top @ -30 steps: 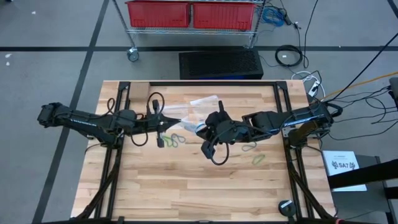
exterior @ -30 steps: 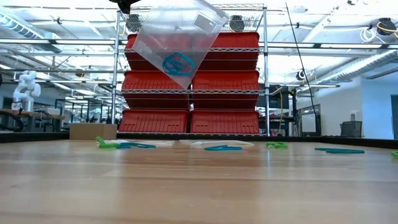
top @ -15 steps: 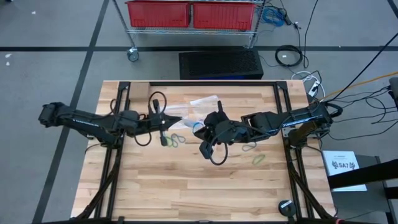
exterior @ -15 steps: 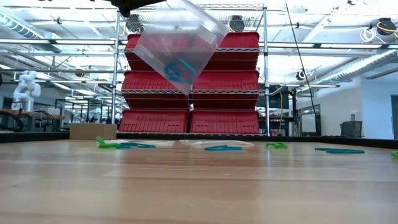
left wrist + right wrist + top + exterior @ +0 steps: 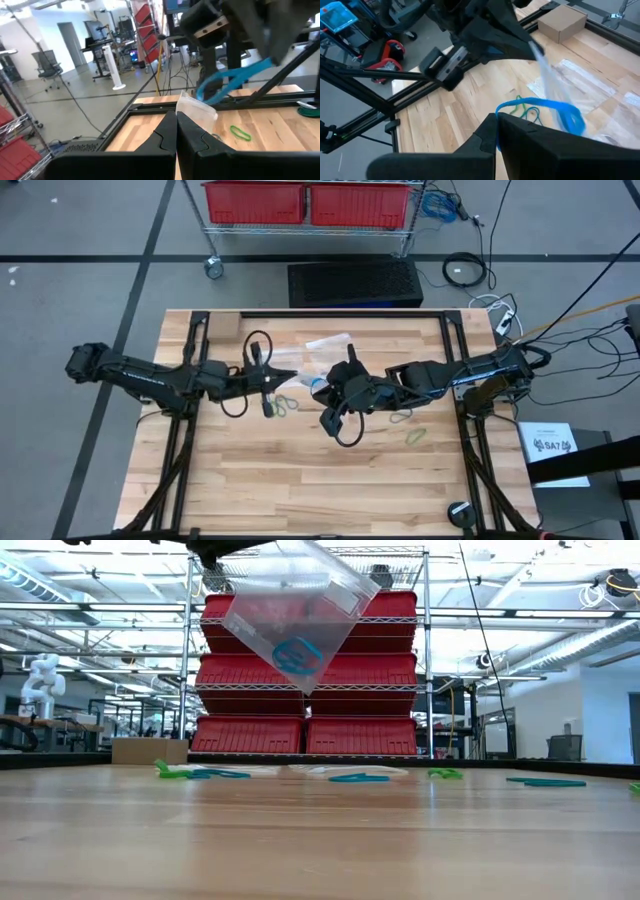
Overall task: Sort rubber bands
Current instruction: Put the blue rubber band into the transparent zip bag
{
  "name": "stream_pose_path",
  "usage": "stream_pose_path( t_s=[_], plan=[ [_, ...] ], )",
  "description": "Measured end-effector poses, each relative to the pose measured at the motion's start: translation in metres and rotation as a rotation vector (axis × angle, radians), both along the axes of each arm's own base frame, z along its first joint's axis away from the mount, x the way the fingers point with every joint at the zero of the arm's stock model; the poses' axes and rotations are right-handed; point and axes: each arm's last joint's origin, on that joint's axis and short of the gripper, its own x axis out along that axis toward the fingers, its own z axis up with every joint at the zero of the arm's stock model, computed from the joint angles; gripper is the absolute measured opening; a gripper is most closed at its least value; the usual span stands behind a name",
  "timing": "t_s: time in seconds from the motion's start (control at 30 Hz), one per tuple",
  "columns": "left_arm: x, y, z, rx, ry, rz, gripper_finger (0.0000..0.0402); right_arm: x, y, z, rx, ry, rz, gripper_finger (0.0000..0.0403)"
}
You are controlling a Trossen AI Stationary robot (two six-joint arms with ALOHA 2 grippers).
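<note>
A clear plastic bag hangs above the table's middle, and blue rubber bands show through it near its low corner. My left gripper comes level from the table's left and is shut on the bag. My right gripper faces it from the right, shut on a blue rubber band. Green and teal rubber bands lie loose on the wood below the grippers. More green ones lie to the right. My left gripper pinches the bag's upper edge between its two shut fingers, coming level from the table's left. The bag hangs below the hold, tilted, one corner pointing down, clear of the table. My right gripper pinches one end of the blue band between its shut fingers, slanting down from the table's right. The band reaches from the fingers to the bag, clear of the table. Whether its far end is inside the bag, I cannot tell.
More clear bags lie flat on the far half of the table, and a cardboard box sits at its far left corner. Loose bands line the far part of the wood; the near half is bare wood.
The bag has swung and tipped under my left gripper. Its low corner and the blue bands in it have shifted a little to the right in the low view. Both grippers have stayed shut.
</note>
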Motion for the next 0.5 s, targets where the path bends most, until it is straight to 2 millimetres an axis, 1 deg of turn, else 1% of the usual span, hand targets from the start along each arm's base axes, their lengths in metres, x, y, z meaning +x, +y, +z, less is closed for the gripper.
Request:
stream_pose_path(
  t_s=[0.17,0.5],
  plan=[
    [-0.001,-0.007,0.001,0.016,-0.006,-0.035,0.0,0.0,0.0,0.0,0.004,0.002,-0.003,0.0],
    [-0.002,-0.014,0.003,0.036,-0.023,-0.06,0.0,-0.002,0.0,-0.003,0.039,0.027,-0.026,0.0]
  ],
)
